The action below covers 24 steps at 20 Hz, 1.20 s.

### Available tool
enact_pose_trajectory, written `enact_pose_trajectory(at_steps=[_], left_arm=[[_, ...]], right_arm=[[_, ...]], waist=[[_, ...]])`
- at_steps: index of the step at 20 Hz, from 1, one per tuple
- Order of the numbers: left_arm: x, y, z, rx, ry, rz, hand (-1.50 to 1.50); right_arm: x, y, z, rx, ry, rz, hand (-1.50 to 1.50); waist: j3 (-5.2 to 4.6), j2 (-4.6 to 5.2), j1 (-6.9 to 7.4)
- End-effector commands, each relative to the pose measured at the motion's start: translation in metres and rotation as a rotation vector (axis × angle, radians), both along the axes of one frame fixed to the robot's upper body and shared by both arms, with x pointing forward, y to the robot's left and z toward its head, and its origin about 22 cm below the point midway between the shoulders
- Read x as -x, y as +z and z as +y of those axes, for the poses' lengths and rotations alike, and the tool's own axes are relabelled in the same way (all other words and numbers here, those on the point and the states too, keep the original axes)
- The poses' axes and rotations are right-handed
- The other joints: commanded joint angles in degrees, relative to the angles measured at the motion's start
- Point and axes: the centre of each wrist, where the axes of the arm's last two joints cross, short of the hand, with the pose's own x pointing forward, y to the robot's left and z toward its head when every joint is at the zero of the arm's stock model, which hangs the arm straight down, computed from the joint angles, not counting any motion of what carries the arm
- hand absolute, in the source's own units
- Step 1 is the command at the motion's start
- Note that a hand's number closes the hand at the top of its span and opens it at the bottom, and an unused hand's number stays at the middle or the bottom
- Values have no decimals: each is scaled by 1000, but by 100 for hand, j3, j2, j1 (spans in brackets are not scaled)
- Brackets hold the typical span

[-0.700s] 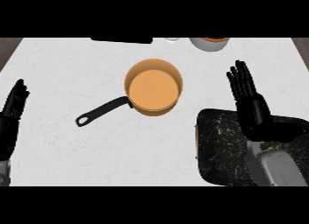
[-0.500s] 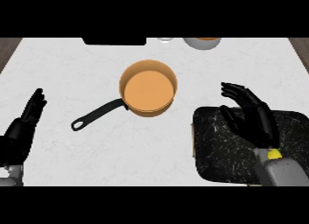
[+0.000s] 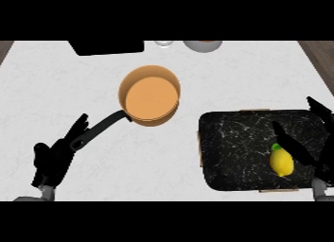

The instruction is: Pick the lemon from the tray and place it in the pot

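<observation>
Yellow lemon (image 3: 282, 163) beside right hand (image 3: 328, 150)

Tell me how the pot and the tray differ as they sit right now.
The pot is round and orange with a black handle reaching toward the left hand; the tray is squarish, black with white speckles, and has no handle. The pot holds nothing, while the tray carries the lemon, beside the right hand. The pot lies farther back, the tray nearer and to the right. Both rest flat on the counter.
</observation>
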Motion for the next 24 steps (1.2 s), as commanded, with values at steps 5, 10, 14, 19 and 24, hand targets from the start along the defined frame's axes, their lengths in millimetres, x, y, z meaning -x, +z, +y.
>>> enact_pose_trajectory(at_steps=[5, 10, 14, 19, 24], left_arm=[[-22, 5, -39, 22, -101, 39, 0], [-15, -3, -41, 36, -104, 48, 0], [-16, -5, -29, 34, -124, 58, 0], [-14, -4, -27, 49, -120, 56, 0], [-28, 13, -33, 31, -131, 34, 0]], right_arm=[[69, 41, 27, 79, -90, -15, -150], [83, 57, 29, -33, -161, 270, -150], [74, 99, 35, -115, -167, 341, -150], [55, 84, 27, -211, -154, 524, -150], [42, 52, 8, -197, -83, 770, -150]], waist=[[15, 28, 343], [-6, 52, 395], [20, 53, 496], [35, 55, 520], [44, 61, 544]])
